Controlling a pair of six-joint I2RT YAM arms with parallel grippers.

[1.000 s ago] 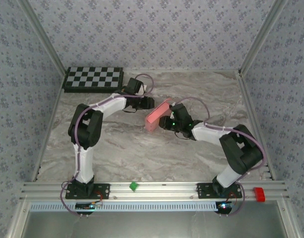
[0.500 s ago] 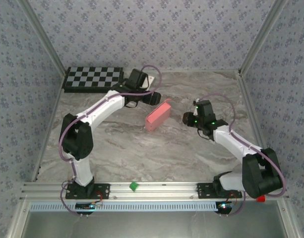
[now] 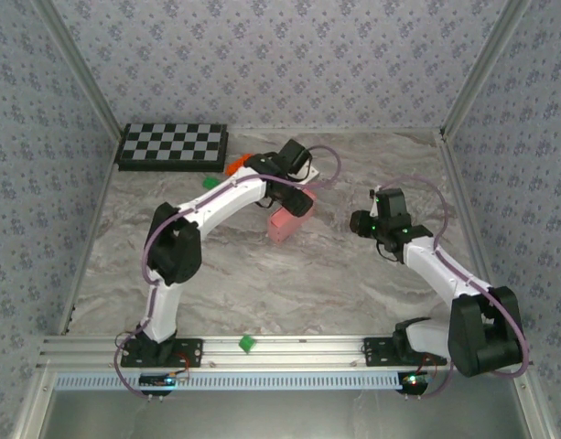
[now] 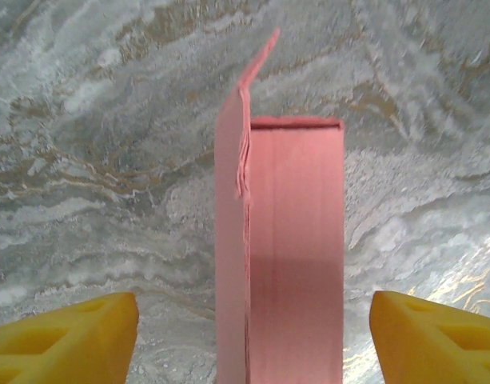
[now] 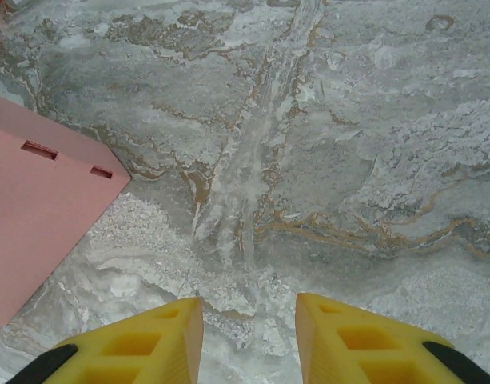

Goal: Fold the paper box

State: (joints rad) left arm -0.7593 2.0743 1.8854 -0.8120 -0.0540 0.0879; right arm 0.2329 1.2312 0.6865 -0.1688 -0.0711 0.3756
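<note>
Paper box (image 4: 292, 240) at table (image 3: 353, 283) centre, between left gripper's (image 4: 254, 332) wide-open jaws, not touching. Right gripper (image 5: 248, 320) part-open, empty. Thin card, light, crushable: I'd pinch the long walls gently, off the loose flap (image 4: 260, 64).

Each arm is built of white tube links between bulky black joint housings, the left arm (image 3: 216, 194) and the right arm (image 3: 437, 265) alike. A lilac cable (image 3: 150, 240) runs in loose loops along each. The bases (image 3: 157, 351) are black blocks on black plates. Small green lights (image 3: 375, 207) glow on the right wrist. The left claw (image 4: 253, 320) and right claw (image 5: 248, 320) have bright yellow plastic fingers (image 5: 141, 340) with moulded recesses. The right pair carries black patches low at the outer edges.
</note>
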